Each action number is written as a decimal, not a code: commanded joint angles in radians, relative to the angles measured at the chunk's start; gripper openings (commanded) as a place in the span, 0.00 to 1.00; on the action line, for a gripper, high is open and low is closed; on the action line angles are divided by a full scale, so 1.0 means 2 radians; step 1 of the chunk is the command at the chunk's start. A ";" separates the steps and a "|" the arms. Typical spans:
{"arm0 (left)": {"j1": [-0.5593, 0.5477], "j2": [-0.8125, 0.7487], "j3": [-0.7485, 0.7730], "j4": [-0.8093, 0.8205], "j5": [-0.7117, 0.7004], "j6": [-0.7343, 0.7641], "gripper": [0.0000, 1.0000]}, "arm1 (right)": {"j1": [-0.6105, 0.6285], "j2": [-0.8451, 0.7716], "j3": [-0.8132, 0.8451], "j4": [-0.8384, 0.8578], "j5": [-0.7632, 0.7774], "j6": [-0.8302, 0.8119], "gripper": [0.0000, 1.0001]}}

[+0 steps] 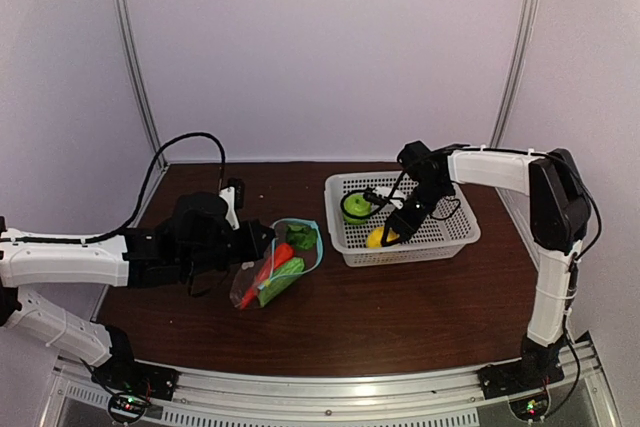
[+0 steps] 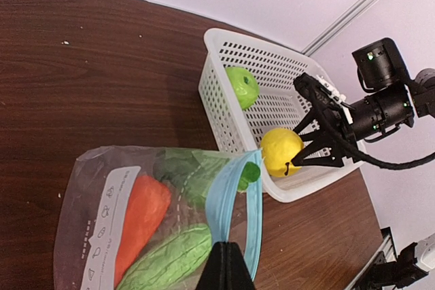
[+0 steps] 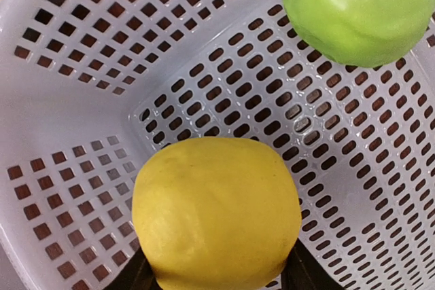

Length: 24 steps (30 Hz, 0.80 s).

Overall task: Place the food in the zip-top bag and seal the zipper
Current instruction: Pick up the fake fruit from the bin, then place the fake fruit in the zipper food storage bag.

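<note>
The clear zip-top bag point(image 1: 275, 265) lies on the table with its teal-blue zipper point(image 2: 234, 198) mouth held open toward the basket. Inside it are the red carrot point(image 2: 139, 219) and the green oblong vegetable point(image 2: 170, 259). My left gripper point(image 2: 228, 263) is shut on the zipper edge of the bag. My right gripper point(image 1: 385, 232) is inside the white basket point(image 1: 455, 237), its jaws closed around the yellow lemon-like fruit point(image 3: 217, 212), which also shows in the left wrist view point(image 2: 281, 151). The green apple point(image 3: 357, 8) sits in the basket's far corner point(image 1: 357, 207).
The white perforated basket point(image 2: 221, 66) stands at the table's right back, close to the bag's mouth. A black cable point(image 1: 180, 147) loops from the left arm over the table's back left. White walls and metal posts surround the table.
</note>
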 commanded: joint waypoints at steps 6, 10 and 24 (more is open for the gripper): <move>0.004 0.009 0.004 0.026 0.009 0.001 0.00 | 0.003 -0.116 -0.019 0.014 0.001 -0.009 0.42; 0.004 0.017 0.008 0.029 0.015 -0.007 0.00 | 0.030 -0.158 -0.016 0.018 -0.043 0.006 0.42; 0.002 0.018 0.014 0.078 0.054 -0.031 0.00 | 0.192 -0.056 0.084 0.031 -0.102 0.057 0.39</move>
